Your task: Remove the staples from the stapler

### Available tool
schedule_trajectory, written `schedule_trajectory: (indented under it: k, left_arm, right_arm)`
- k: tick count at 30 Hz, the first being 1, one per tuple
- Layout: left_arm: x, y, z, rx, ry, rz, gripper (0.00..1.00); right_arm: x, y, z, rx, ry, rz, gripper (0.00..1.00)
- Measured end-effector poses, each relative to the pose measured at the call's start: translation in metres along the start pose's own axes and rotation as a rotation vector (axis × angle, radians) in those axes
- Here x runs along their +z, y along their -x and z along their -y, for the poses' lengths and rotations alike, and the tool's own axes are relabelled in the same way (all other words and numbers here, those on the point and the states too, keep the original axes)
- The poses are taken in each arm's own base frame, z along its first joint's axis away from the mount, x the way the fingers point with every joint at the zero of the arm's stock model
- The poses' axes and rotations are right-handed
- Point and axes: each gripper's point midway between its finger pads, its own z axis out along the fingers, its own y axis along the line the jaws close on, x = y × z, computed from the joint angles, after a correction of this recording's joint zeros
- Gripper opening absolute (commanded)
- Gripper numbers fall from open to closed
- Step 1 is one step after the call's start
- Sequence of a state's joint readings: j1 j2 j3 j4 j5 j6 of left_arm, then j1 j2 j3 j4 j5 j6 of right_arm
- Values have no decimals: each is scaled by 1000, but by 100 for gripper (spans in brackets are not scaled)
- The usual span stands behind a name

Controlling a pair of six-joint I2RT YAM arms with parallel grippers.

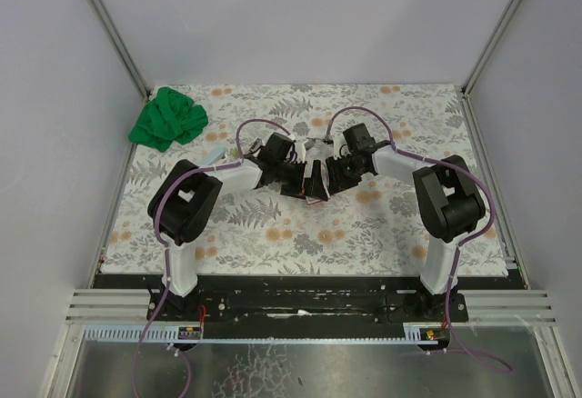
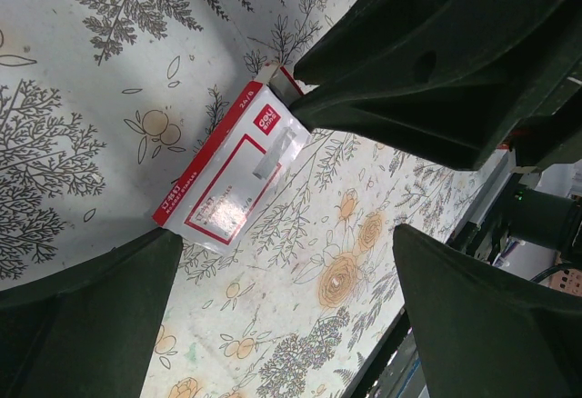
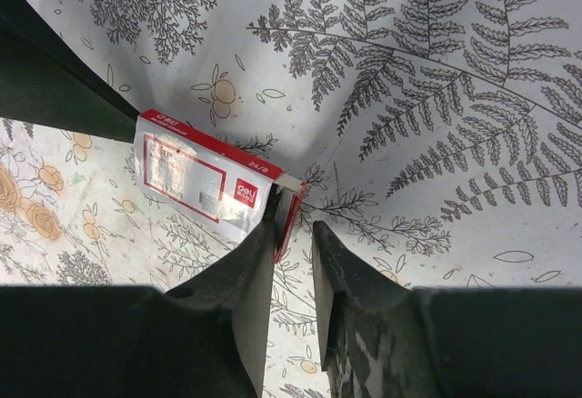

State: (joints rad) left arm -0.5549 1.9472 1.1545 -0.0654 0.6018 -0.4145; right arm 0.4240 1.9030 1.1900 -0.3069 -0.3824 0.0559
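A red and white staple box [image 2: 232, 175] lies flat on the flowered tablecloth between the two arms; it also shows in the right wrist view [image 3: 205, 184] and in the top view [image 1: 316, 198]. My left gripper [image 2: 286, 234] is wide open and empty, with the box just beyond its fingertips. My right gripper [image 3: 295, 216] is open by a narrow gap, its tips at the box's open end, with the red end flap beside its left finger [image 3: 259, 262]. In the top view both grippers [image 1: 305, 184] [image 1: 329, 180] meet mid-table. The stapler does not show clearly; a small grey-white thing [image 1: 315, 144] lies behind the grippers.
A crumpled green cloth [image 1: 168, 118] lies at the back left corner of the tablecloth [image 1: 409, 125]. A small pale blue item [image 1: 214, 155] lies by the left arm. Grey walls and metal frame posts [image 1: 114, 30] enclose the table on three sides.
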Motion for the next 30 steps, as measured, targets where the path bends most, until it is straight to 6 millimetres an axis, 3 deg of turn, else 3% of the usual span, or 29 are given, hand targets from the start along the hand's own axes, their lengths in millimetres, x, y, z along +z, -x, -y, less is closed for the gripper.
schedule_trajectory:
  k: [9, 17, 30]
  left_arm:
    - [0, 0, 0, 0, 0, 0, 100]
    - [0, 1, 0, 1, 2, 2, 100]
    - [0, 1, 2, 3, -7, -2, 100]
  right_arm:
    - [-2, -3, 5, 11, -11, -11, 36]
    - [-9, 0, 22, 59, -16, 7, 37]
    - [-4, -4, 5, 109, 109, -10, 41]
